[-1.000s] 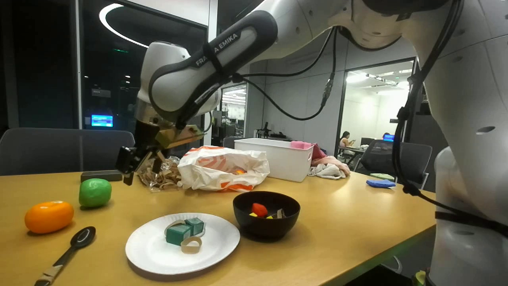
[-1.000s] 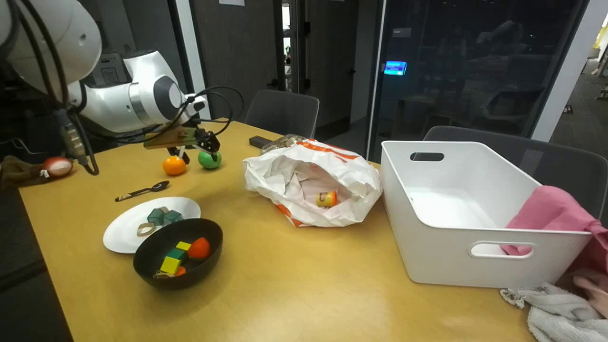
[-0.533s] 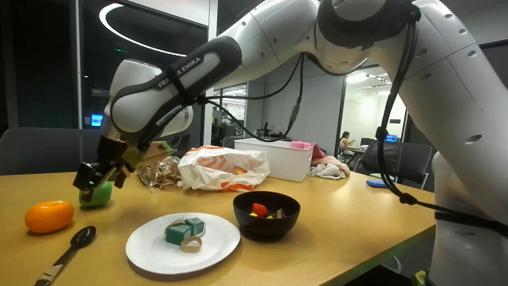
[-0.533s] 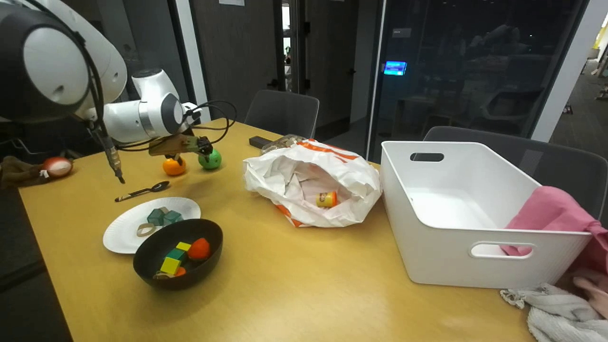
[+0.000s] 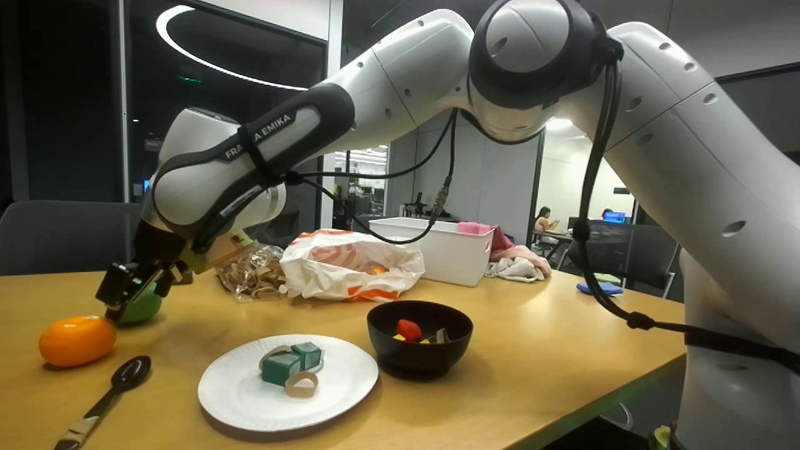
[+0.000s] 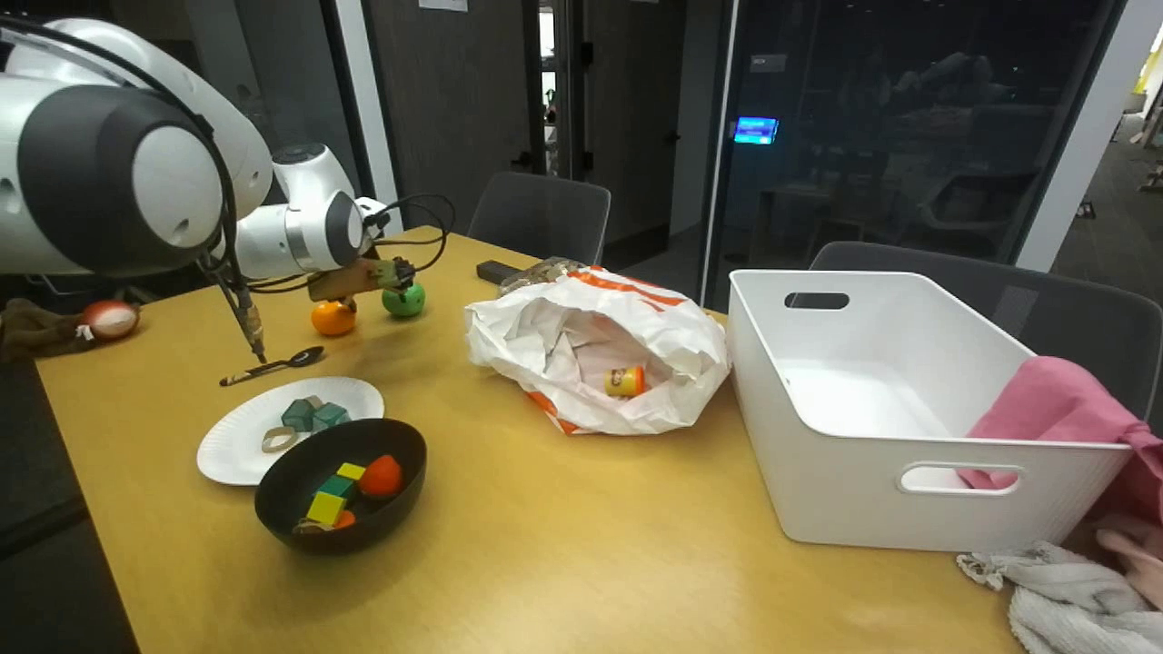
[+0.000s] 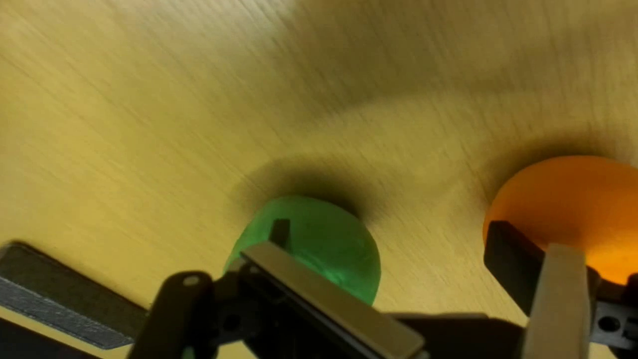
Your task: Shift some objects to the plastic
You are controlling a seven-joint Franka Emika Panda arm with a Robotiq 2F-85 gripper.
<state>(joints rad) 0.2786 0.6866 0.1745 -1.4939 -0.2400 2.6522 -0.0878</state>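
Observation:
A green round fruit (image 5: pixel 147 308) sits on the table; it also shows in an exterior view (image 6: pixel 406 301) and in the wrist view (image 7: pixel 329 244). An orange fruit (image 5: pixel 77 342) lies beside it, also in the wrist view (image 7: pixel 573 199). My gripper (image 5: pixel 139 303) is low over the green fruit, fingers apart. In the wrist view my gripper (image 7: pixel 391 239) is open; one finger overlaps the green fruit, the other overlaps the orange fruit's edge. Contact cannot be told. A white plastic bag (image 6: pixel 581 318) with orange print lies open, a yellow jar (image 6: pixel 622 381) inside.
A black spoon (image 5: pixel 129 374), a white plate (image 5: pixel 231 387) with green blocks, and a black bowl (image 5: pixel 419 356) with blocks stand nearby. A white box (image 6: pixel 845 490) stands beyond the bag. A clear bag of brown bands (image 5: pixel 256 275) and a dark block (image 7: pixel 65 294) lie near.
The arm has swung left and down in an exterior view, bringing the open gripper from above the table to the green fruit. The green fruit appears shifted slightly left there.

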